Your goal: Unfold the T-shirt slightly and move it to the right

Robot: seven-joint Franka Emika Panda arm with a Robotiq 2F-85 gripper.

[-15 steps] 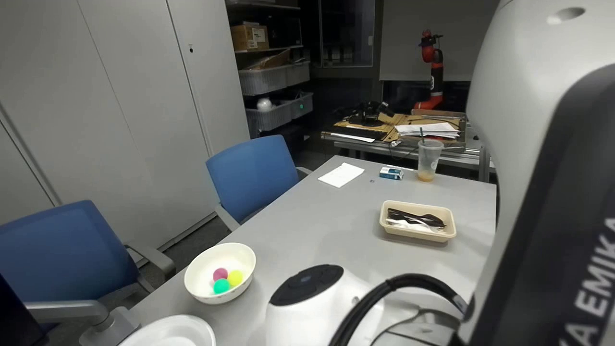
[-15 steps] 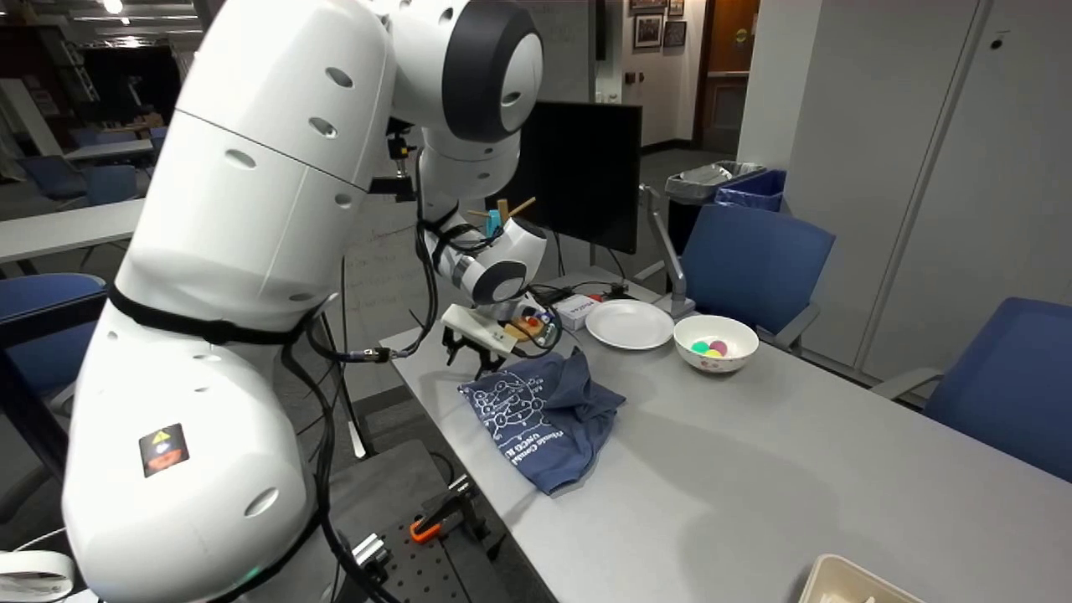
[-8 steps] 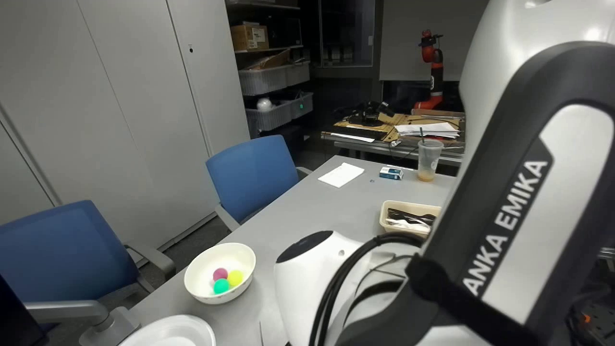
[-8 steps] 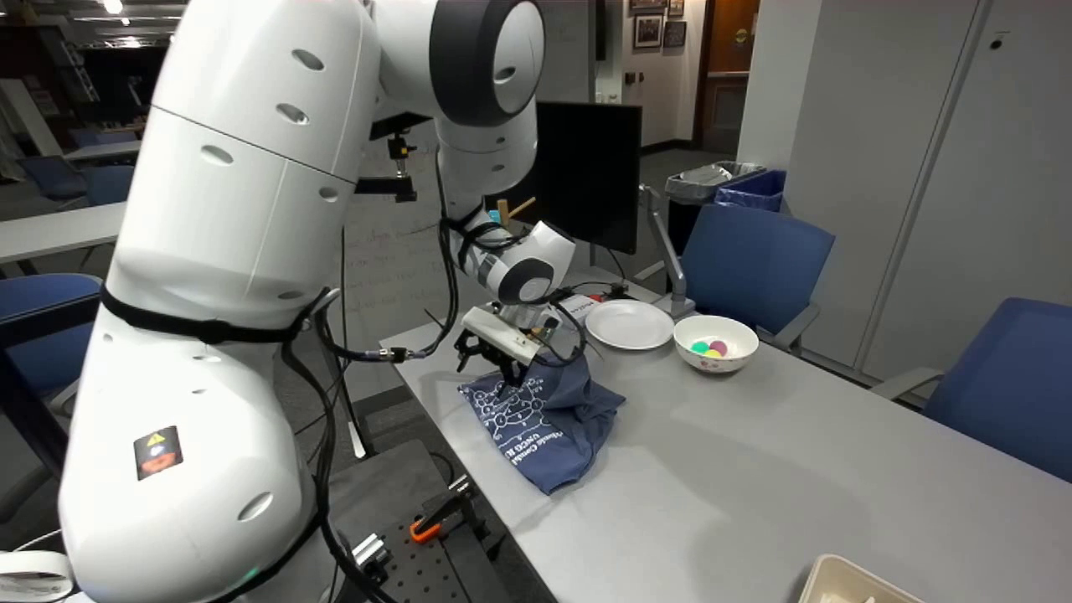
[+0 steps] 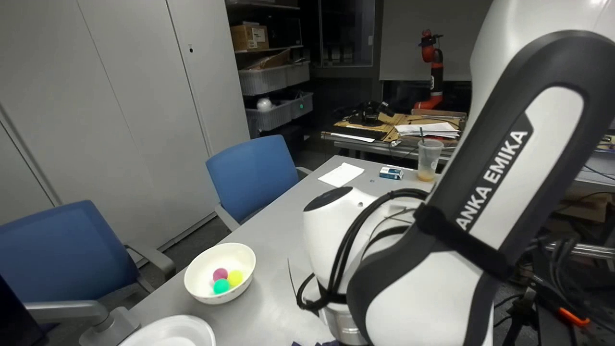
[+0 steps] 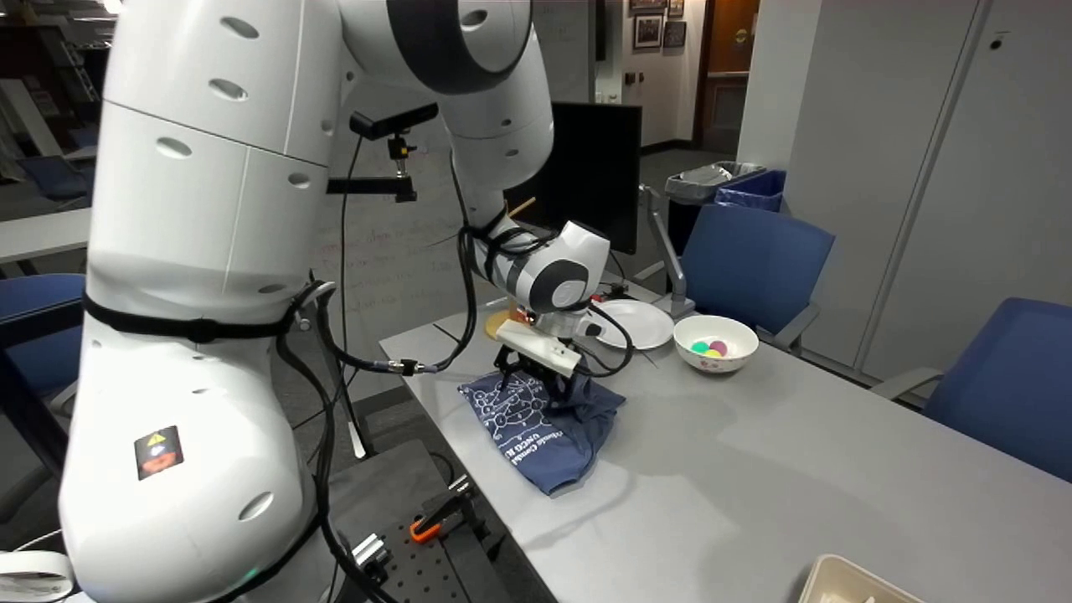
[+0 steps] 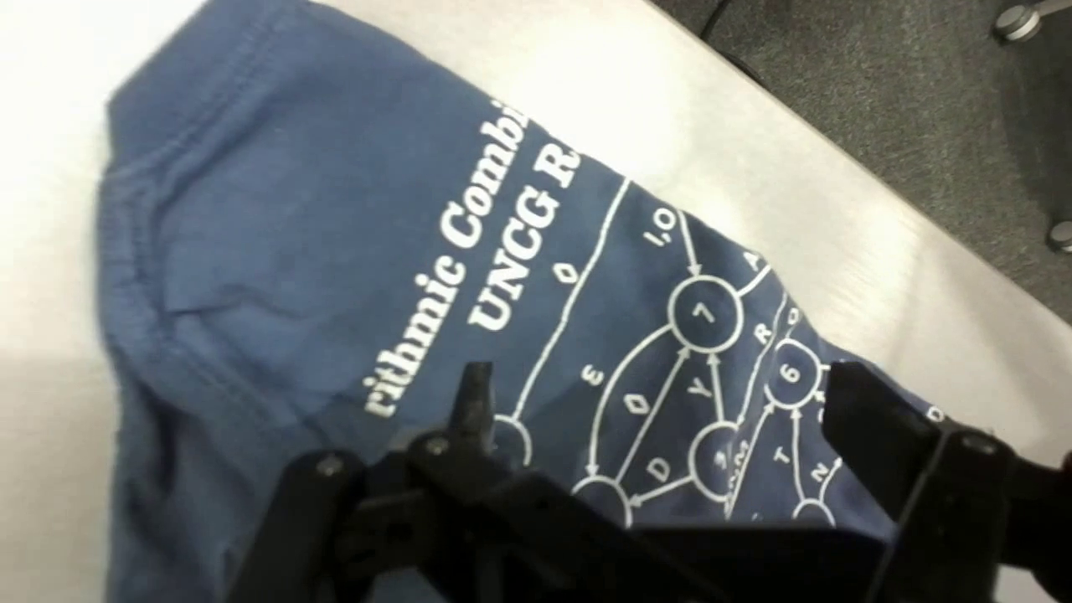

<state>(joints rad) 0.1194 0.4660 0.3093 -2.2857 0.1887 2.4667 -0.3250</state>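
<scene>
The dark navy T-shirt (image 6: pixel 544 448) lies crumpled on the table near its edge, with white lettering and a circle-and-arrow graphic facing up. In an exterior view only a sliver of it (image 5: pixel 317 344) shows at the bottom border. My gripper (image 6: pixel 533 387) is above the shirt's far part and covers some of it. In the wrist view the gripper (image 7: pixel 660 373) has its fingers wide apart with nothing between them. The shirt (image 7: pixel 310 218) spreads below both fingers, with its graphic between them and a hemmed, folded edge at left. Whether the fingertips touch the cloth is unclear.
A white bowl (image 6: pixel 716 362) with coloured balls and a white plate (image 6: pixel 643 325) stand beyond the shirt. A beige tray (image 6: pixel 842 578) is at the near end. A monitor (image 6: pixel 590 167) stands behind the arm. The table edge (image 7: pixel 846 167) runs close beside the shirt.
In an exterior view my gripper has moved right, from the shirt's far edge to over the shirt. The arm now covers the tray in an exterior view. The shirt looks unmoved.
</scene>
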